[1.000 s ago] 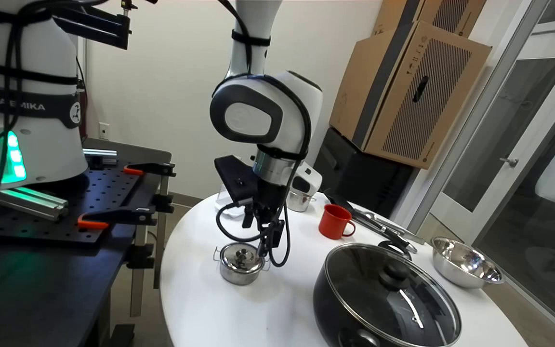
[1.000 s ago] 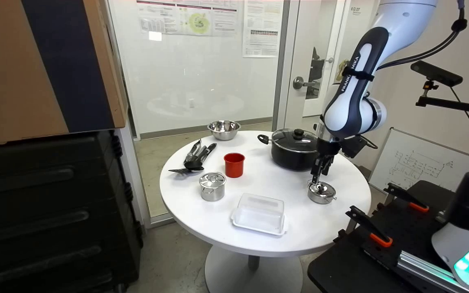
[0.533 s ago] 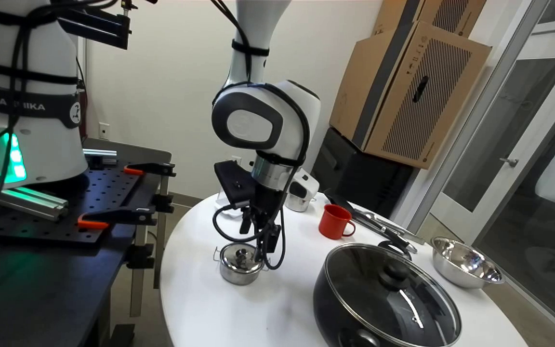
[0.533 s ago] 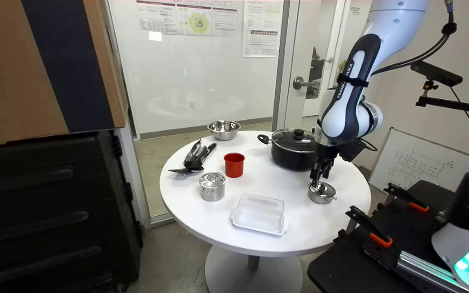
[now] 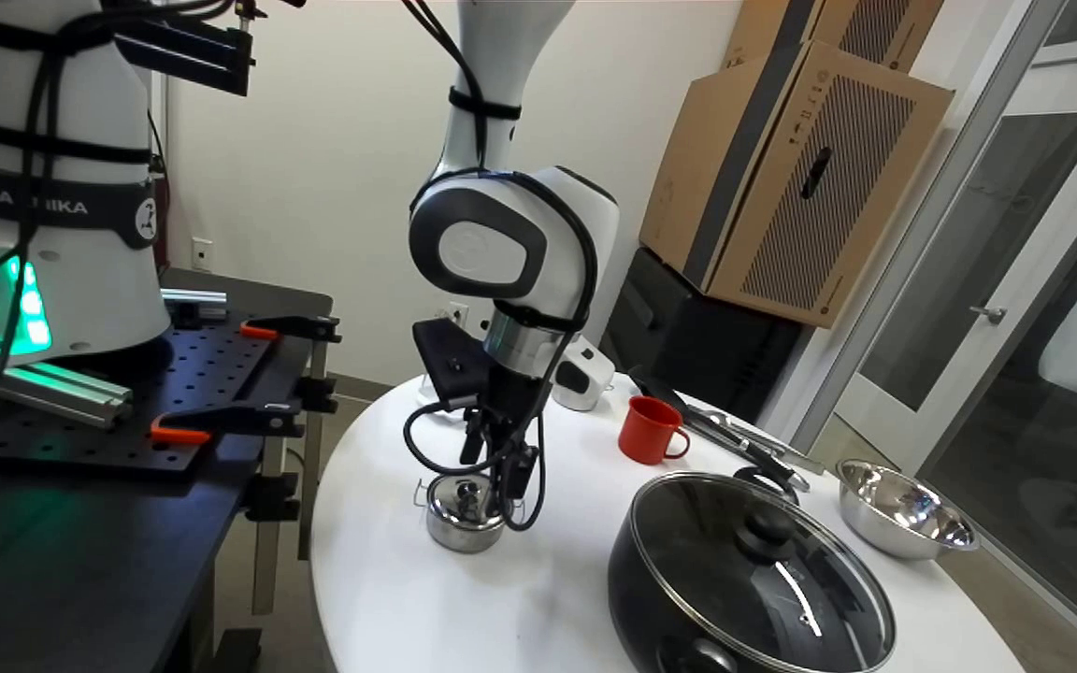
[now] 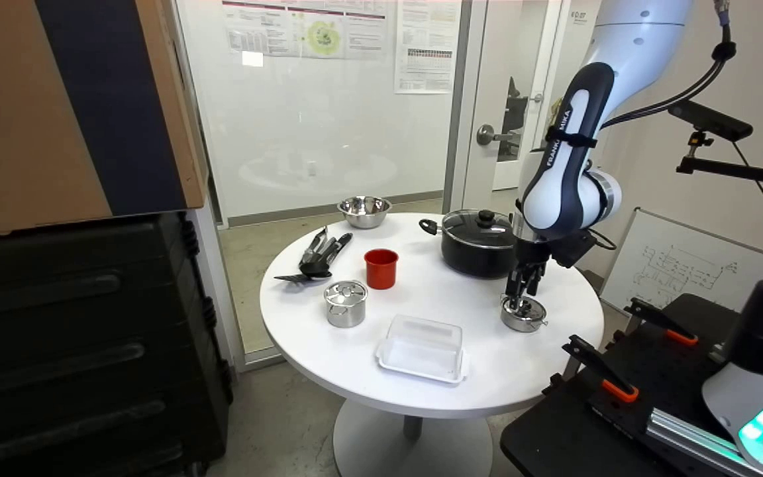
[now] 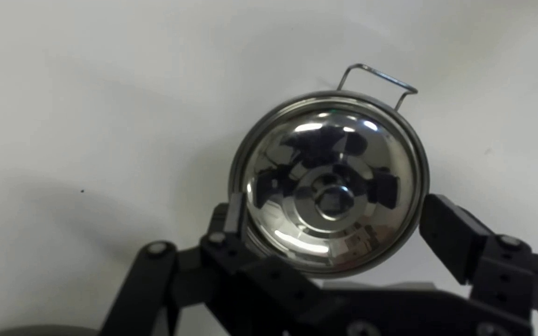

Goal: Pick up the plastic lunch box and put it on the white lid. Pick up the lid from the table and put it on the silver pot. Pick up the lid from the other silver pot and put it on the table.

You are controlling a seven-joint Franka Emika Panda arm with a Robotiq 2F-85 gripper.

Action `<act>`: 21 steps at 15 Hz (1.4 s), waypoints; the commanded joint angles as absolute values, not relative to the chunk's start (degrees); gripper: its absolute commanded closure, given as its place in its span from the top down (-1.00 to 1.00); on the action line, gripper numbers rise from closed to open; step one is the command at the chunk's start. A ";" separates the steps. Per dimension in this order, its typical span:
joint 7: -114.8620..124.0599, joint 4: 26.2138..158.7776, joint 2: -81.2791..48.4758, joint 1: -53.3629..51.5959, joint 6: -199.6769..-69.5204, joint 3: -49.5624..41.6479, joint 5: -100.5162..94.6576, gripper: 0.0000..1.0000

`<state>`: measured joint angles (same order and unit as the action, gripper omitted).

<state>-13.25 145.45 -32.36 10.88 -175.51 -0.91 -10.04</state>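
My gripper is open in the wrist view, one finger on each side of a shiny domed lid. The lid's round knob shows between the fingers. The lid sits on a shallow silver pot with wire handles, seen in both exterior views. The gripper is low over this pot; contact cannot be told. A taller silver pot also wears a lid. A clear plastic lunch box rests on a white lid. I see no loose pot lid.
A large black pot with a glass lid stands near the arm. A red mug, black utensils and a steel bowl stand on the round white table. Clamps line the robot's bench.
The arm has come down a little and shifted slightly, bringing the fingers lower about the shallow pot's lid. The pots, lunch box and other objects have not moved.
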 commanded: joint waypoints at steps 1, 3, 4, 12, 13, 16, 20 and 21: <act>-12.23 144.24 -33.25 10.20 -175.08 -1.42 -8.98 0.78; -12.04 144.09 -33.45 10.15 -175.06 -1.48 -9.02 0.47; -11.92 144.01 -33.51 10.17 -175.03 -1.46 -9.00 0.21; -11.69 144.25 -32.42 9.93 -174.76 -1.64 -9.05 -1.00; -11.61 144.25 -32.40 9.92 -174.81 -1.64 -9.00 -1.00; -11.51 144.21 -32.48 10.11 -174.76 -1.56 -8.90 -1.00; -11.23 144.29 -32.32 10.26 -174.82 -1.59 -8.79 -0.19; -11.23 144.42 -32.22 10.38 -174.78 -1.53 -8.80 -0.03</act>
<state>-11.78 144.57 -32.13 10.87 -175.32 -1.23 -10.04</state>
